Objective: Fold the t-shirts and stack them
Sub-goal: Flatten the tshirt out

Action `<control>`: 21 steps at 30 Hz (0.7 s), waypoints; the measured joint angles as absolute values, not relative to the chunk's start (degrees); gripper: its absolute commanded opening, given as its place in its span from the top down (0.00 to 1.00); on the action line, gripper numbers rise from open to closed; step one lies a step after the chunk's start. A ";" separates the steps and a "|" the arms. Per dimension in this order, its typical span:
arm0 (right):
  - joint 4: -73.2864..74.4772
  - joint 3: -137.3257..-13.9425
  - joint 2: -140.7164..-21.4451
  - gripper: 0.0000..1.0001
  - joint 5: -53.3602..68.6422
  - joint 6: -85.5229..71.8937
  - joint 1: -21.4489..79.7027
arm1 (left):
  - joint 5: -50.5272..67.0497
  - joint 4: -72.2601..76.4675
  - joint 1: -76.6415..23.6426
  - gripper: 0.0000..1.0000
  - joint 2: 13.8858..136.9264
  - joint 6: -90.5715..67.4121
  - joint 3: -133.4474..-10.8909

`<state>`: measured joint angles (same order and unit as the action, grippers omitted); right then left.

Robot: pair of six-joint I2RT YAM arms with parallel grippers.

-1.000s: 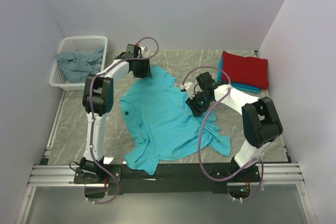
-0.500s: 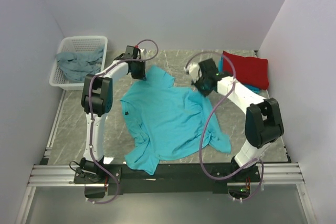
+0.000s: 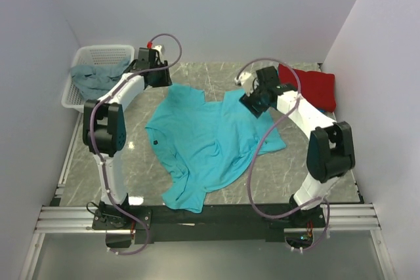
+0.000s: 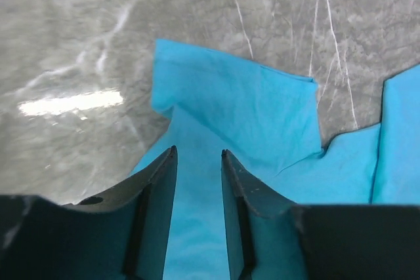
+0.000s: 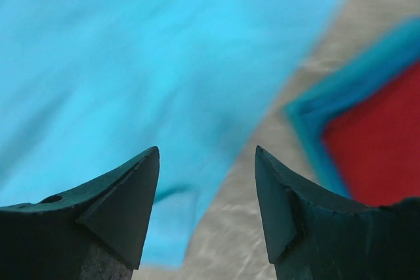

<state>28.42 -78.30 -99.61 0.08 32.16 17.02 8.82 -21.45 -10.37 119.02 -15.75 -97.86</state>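
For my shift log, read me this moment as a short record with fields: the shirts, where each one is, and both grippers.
spread: turquoise t-shirt, open and wrinkled on the table, unfolded
stack: red shirt folded on a turquoise-blue shirt, far right
waiting: grey-blue shirt crumpled in the white basket, far left
left gripper: open, empty, over the spread shirt's far left corner
right gripper: open, empty, over its far right edge, beside the stack

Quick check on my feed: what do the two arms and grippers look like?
Both match: the left arm and right arm have white links with bulky black joint housings. A mauve cable loops loosely along each. The left gripper and right gripper are black, each with two dark fingers tapering to points.
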 measured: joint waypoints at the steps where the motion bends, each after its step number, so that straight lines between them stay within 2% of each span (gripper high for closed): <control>1: 30.52 -76.62 -98.17 0.34 3.42 33.71 16.99 | 7.92 -21.28 -10.37 0.56 117.86 -15.77 -97.19; 6: 39.72 -67.92 -89.52 0.34 19.14 51.27 15.57 | 7.05 -20.03 -10.31 0.51 106.10 -15.38 -87.81; 12: 51.51 -63.66 -85.91 0.31 32.86 80.84 5.80 | 14.13 -17.26 -11.46 0.49 84.58 -10.66 -70.94; 14: 55.29 -65.12 -87.15 0.32 35.35 87.68 4.91 | 15.00 -14.09 -14.35 0.39 76.44 -5.78 -62.24; 15: 56.55 -66.19 -88.05 0.32 36.67 90.19 5.02 | 15.51 -13.21 -16.32 0.28 73.10 -3.40 -58.39; 16: 57.08 -66.92 -88.82 0.32 37.76 92.27 5.08 | 16.29 -12.71 -18.46 0.22 69.76 -0.95 -54.48; 17: 57.21 -67.13 -89.17 0.32 38.70 93.67 5.17 | 17.58 -11.51 -20.62 0.09 66.81 1.28 -50.70; 18: 57.34 -67.09 -89.41 0.32 39.59 95.26 5.28 | 19.00 -11.40 -21.80 0.01 64.82 3.01 -48.16; 21: 57.19 -65.84 -89.38 0.32 41.47 98.35 5.32 | 23.46 -11.16 -25.28 0.01 59.20 9.19 -40.82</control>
